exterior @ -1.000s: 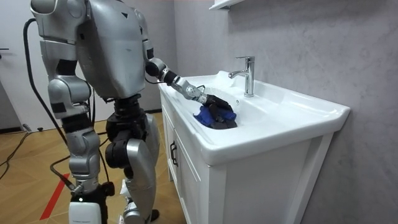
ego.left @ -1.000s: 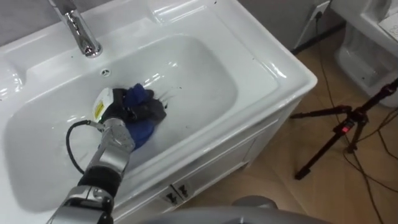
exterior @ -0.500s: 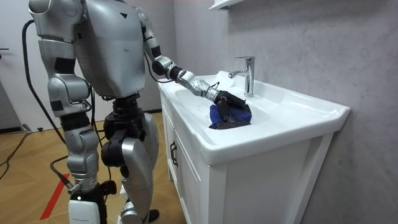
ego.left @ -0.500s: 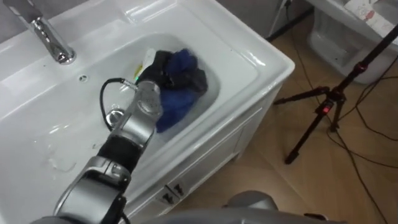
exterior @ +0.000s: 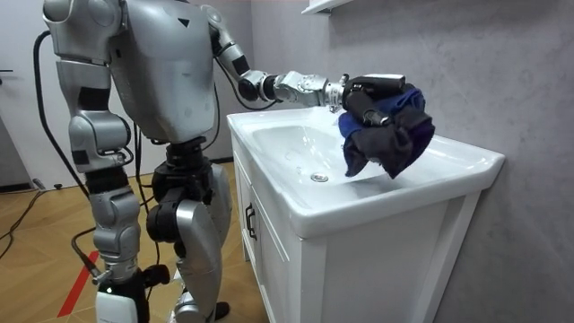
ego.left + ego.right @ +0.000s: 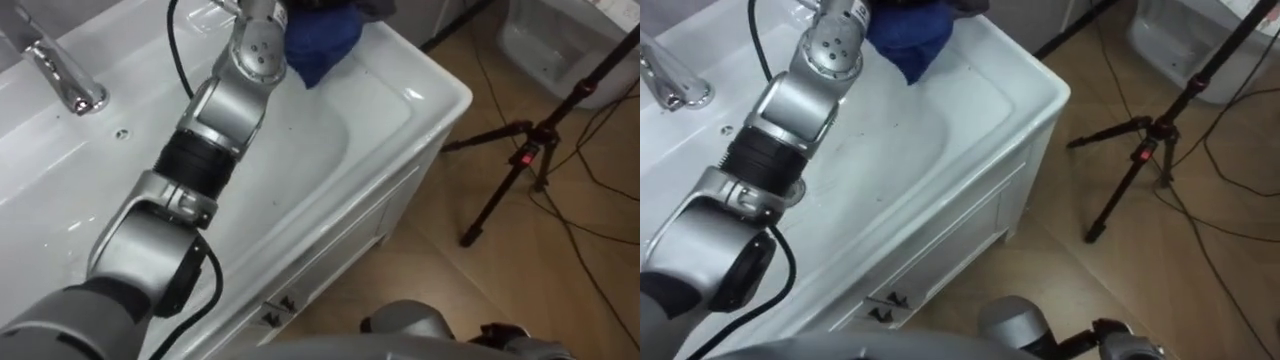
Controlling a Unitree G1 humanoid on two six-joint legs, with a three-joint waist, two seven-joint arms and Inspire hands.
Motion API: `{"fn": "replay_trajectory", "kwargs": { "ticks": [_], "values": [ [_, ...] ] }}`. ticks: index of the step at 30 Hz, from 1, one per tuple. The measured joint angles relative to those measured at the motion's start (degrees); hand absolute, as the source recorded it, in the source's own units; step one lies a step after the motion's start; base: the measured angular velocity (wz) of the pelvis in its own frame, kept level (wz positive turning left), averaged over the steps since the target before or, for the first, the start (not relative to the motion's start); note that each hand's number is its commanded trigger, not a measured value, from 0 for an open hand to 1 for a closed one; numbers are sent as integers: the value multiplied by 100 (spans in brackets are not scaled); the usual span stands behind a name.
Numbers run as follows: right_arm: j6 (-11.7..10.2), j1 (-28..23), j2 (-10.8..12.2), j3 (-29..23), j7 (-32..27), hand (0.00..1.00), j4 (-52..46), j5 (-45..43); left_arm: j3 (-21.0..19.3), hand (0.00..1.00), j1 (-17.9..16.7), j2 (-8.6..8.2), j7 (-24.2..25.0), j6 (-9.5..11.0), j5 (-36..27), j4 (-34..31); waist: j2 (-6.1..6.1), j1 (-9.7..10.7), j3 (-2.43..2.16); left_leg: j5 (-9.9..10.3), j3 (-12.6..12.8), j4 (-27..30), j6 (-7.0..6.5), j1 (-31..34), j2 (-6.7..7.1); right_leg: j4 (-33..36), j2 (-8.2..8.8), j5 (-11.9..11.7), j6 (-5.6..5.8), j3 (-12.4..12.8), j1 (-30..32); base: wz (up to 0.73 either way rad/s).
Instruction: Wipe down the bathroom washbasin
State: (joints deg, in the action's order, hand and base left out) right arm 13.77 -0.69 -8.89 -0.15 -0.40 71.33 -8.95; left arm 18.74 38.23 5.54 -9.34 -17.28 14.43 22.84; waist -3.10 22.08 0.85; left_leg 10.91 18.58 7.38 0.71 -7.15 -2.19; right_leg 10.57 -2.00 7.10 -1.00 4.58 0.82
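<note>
A white basin (image 6: 330, 150) is set in a counter, its faucet (image 6: 55, 75) at the back left. My left arm reaches across the bowl from the lower left. My left hand (image 5: 363, 100) is shut on a bunched blue and dark cloth (image 6: 320, 35), held up in the air over the bowl's far right end. The cloth (image 5: 390, 135) hangs down from the hand, clear of the basin surface. The drain (image 5: 317, 177) lies uncovered at the bottom of the bowl. My right hand (image 5: 115, 260) hangs by my side. I stand upright at the basin's front.
A white cabinet (image 5: 278, 260) with doors sits under the basin. A black tripod (image 6: 520, 165) with cables stands on the wooden floor to the right, with a white fixture (image 6: 560, 50) beyond it. A shelf (image 5: 332, 7) juts from the wall above the faucet.
My left hand has lifted the cloth out of the bowl, up and towards the basin's far right end. My view has shifted too.
</note>
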Motion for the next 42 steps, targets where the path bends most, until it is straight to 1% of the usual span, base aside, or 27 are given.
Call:
{"fn": "replay_trajectory", "kwargs": {
  "ticks": [2, 3, 4, 5, 7, 8, 9, 10, 11, 12, 13, 14, 15, 17, 18, 19, 21, 22, 23, 24, 26, 27, 29, 33, 36, 38, 42],
  "values": [
    [1, -61, 0, 0, -16, 0, 0, -18, 0, 100, -9, 6, 13, 5, 96, 243, 4, -7, 26, 1, 0, -2, 1, -20, -19, -1, -17, -9, -15, 2, -16, -5],
    [3, -67, -2, 0, -38, 0, 0, -46, 0, 100, -14, 27, 13, 3, 227, 496, -2, -4, 49, 1, 1, 0, 1, -8, -20, -4, -21, 1, -35, 6, -10, -4],
    [2, -73, -2, -3, -66, 0, -3, -53, 0, 100, -56, 43, 14, -17, 297, 688, -7, -5, 59, 1, 1, -1, 1, 7, -12, -4, -21, 19, -67, 15, 20, 0],
    [2, -77, -2, -5, -79, 0, -6, -53, 0, 100, -93, 42, 14, -28, 345, 760, -11, -9, 60, 1, -1, 2, 1, 30, -13, -3, -23, 22, -71, 18, 39, 0],
    [1, -74, 3, -16, -112, 0, -10, -68, -10, 100, -333, 53, 14, -18, 546, 1045, 9, -48, 69, 0, -4, 1, 0, 32, -24, 19, -50, 23, -84, 64, 63, -3],
    [-1, -71, 0, -6, -152, 0, -3, -61, -125, 100, -549, 54, 2, 113, 545, 1167, 31, -68, 82, 0, -7, -1, 0, -21, -31, 17, -61, 22, -88, 82, 14, -9],
    [-2, -83, 0, 0, -163, 0, -1, -66, -204, 100, -670, 55, -15, 284, 559, 1156, 45, -87, 82, 0, -7, -2, 0, -44, -36, 13, -64, 23, -89, 83, -17, -6],
    [-7, -116, 1, 0, -219, 0, -2, -68, -250, 100, -809, 57, -17, 493, 595, 1211, 95, -138, 73, 0, -7, 2, 1, -63, -36, 2, -68, 30, -99, 83, -60, 0],
    [-7, -121, 3, -2, -251, 0, 0, -68, -272, 100, -866, 54, -17, 577, 620, 1246, 128, -149, 66, 0, -6, 0, 1, -78, -34, -1, -79, 34, -103, 84, -72, 0],
    [-11, -127, 14, -5, -313, 0, -2, -63, -326, 100, -997, 47, -40, 744, 669, 1310, 154, -185, 45, 0, -9, -1, 1, -132, -34, 2, -95, 40, -111, 83, -128, -4],
    [-24, -154, 29, -6, -374, 0, -15, -60, -383, 100, -1180, 43, -96, 854, 672, 1323, 181, -214, 8, 0, -13, 1, 1, -182, -38, -8, -97, 45, -117, 82, -177, -9],
    [-61, -189, 50, -5, -417, 0, -35, -60, -472, 100, -1345, 24, -152, 951, 672, 1339, 219, -231, -14, 1, -14, -1, 1, -261, -44, -3, -104, 53, -129, 85, -247, -9],
    [-70, -202, 60, -4, -437, 0, -40, -64, -525, 100, -1406, 12, -181, 1014, 672, 1370, 237, -240, -27, 1, -15, 1, 1, -296, -45, -6, -109, 55, -132, 95, -279, -9],
    [-79, -252, 63, -14, -455, 0, -49, -91, -630, 100, -1597, -32, -325, 1175, 682, 1560, 274, -403, -65, 1, -14, 4, 2, -360, -51, -6, -111, 62, -139, 137, -326, -12],
    [-78, -254, 64, -22, -455, 0, -50, -123, -665, 100, -1632, -44, -367, 1190, 742, 1661, 273, -426, -67, 1, -14, 4, 2, -360, -51, 0, -112, 62, -139, 127, -325, 0],
    [-62, -256, 66, -31, -456, 0, -55, -173, -724, 100, -1705, -45, -400, 1174, 903, 1951, 272, -458, -68, 1, -16, 4, 2, -344, -51, 1, -111, 66, -135, 90, -308, 19],
    [-36, -286, 69, -28, -456, 0, -144, -169, -737, 100, -1865, -28, -399, 970, 1161, 2545, 271, -502, -69, 1, -14, 0, 2, -299, -52, 12, -106, 69, -134, 41, -268, 20],
    [-30, -332, 70, -30, -465, 0, -213, -161, -939, 100, -2143, -59, -534, 983, 1137, 2617, 287, -543, -86, 1, -27, 2, 2, -248, -53, 20, -103, 69, -133, 24, -208, 19],
    [-17, -353, 71, -31, -474, 0, -214, -161, -965, 100, -2198, -37, -572, 981, 1152, 2627, 300, -601, -102, 1, -53, 5, 2, -241, -53, 22, -97, 68, -133, -8, -178, 36],
    [9, -362, 72, -54, -509, 0, -214, -161, -992, 100, -2214, 12, -617, 974, 1152, 2709, 321, -723, -99, 1, -120, 2, 2, -212, -47, 20, -91, 75, -117, -59, -178, 44],
    [-16, -320, 72, -100, -592, 0, -223, -125, -1080, 100, -2258, 86, -723, 919, 1172, 2792, 332, -823, -101, 1, -199, 0, 2, -179, -29, 20, -47, 80, -99, -198, -193, 40],
    [-32, -301, 73, -101, -596, 0, -229, -102, -1081, 100, -2275, 93, -759, 903, 1198, 2792, 331, -841, -103, 1, -222, 0, 1, -168, -23, 19, -37, 76, -93, -225, -194, 21],
    [-91, -259, 95, -101, -599, 0, -255, 59, -1097, 100, -2288, 66, -889, 895, 1222, 2835, 324, -976, -106, 0, -255, 0, 0, -160, -15, 15, -29, 60, -79, -243, -196, 6],
    [-200, -227, 159, -102, -598, 0, -257, 601, -1125, 100, -2311, -45, -1131, 899, 1224, 2898, 321, -1041, -105, -1, -292, -1, -1, -157, -15, 9, -23, 52, -82, -290, -217, 3],
    [-251, -260, 201, -104, -579, 0, -254, 899, -1252, 100, -2322, -105, -1171, 952, 1593, 2974, 317, -1169, -101, -1, -286, -7, -1, -162, -29, 7, -57, 43, -97, -208, -255, -8],
    [-273, -264, 201, -110, -572, 0, -254, 991, -1436, 100, -2351, -134, -1171, 1001, 1812, 3015, 317, -1174, -99, -1, -279, -10, -1, -197, -36, -2, -73, 40, -102, -167, -289, -11],
    [-375, -267, 201, -106, -559, 0, -254, 1124, -1530, 100, -2406, -141, -1198, 1040, 2226, 3012, 319, -1176, -98, -1, -285, -10, -1, -207, -42, -7, -82, 37, -107, -138, -289, -5]
  ]
}}
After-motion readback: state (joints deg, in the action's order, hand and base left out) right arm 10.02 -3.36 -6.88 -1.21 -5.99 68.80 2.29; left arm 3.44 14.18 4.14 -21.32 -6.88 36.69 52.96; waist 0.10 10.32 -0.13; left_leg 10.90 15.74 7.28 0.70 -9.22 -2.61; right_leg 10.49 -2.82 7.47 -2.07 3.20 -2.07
